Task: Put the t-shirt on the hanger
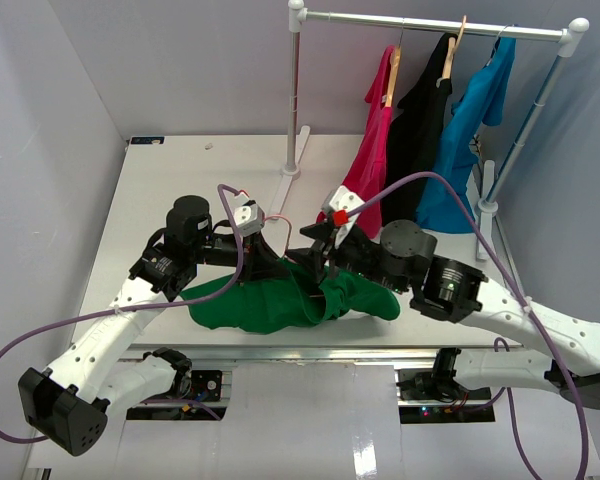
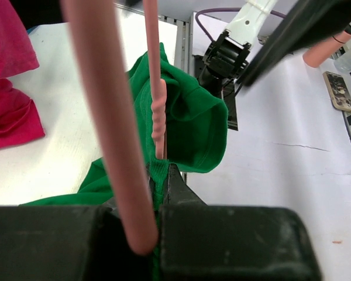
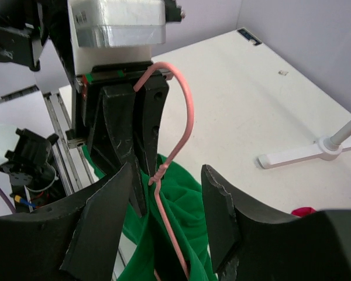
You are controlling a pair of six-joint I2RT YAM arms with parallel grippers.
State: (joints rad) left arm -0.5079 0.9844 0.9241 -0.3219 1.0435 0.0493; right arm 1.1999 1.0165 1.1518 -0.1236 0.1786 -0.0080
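The left fingers are clamped on the hanger just below its hook. The right fingers stand apart on either side of its twisted neck, gripping nothing. The t-shirt hangs bunched in the air around the wire, so threading looks underway, with spreading it over both shoulders apparently left to do.

1 t-shirt, 1 hanger, 3 hung shirts, 1 rack.
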